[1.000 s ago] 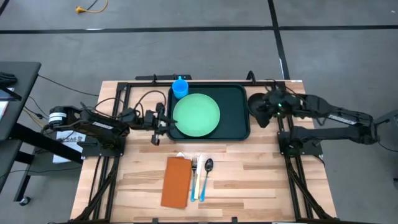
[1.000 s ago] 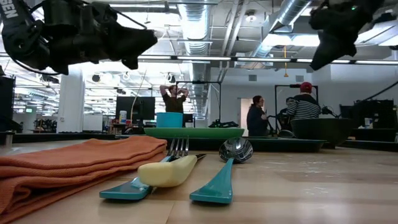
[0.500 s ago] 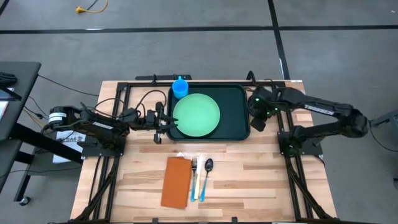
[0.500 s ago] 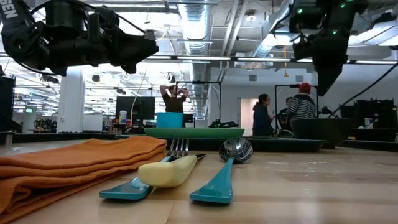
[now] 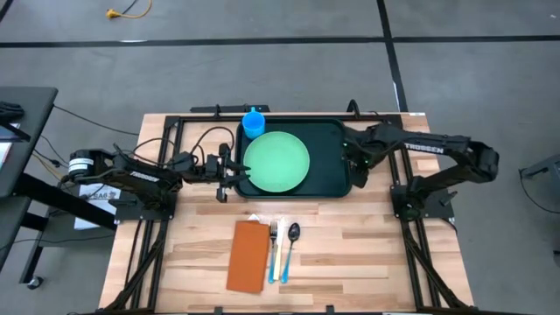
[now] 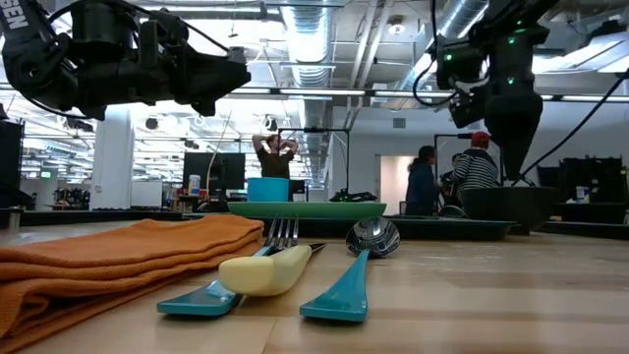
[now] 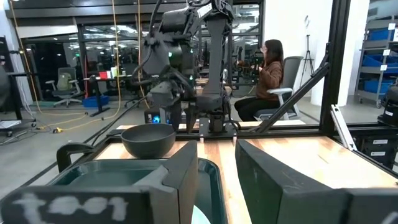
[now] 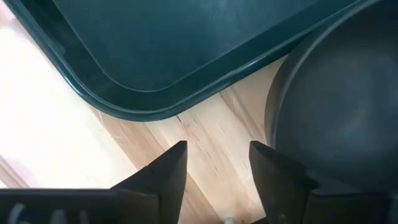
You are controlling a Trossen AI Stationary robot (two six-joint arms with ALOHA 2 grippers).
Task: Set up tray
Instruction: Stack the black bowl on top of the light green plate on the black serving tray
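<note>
Two hands: left hand at tray left rim, fingers narrow, gripping nothing visible. Tray mid-worktop (plate inside). Right hand parted, empty, by bowl; descending could knock bowl, shift tray.

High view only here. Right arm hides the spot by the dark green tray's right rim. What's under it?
Observer: A dark round bowl, standing on the wooden table beside the large dark green plastic tray, not on it.
Operator: Right gripper on it?
Observer: No. The right gripper has its jaws open over bare table between tray corner and bowl.
Operator: Touching down?
Observer: No. The low view shows it hanging clear of the table.
</note>
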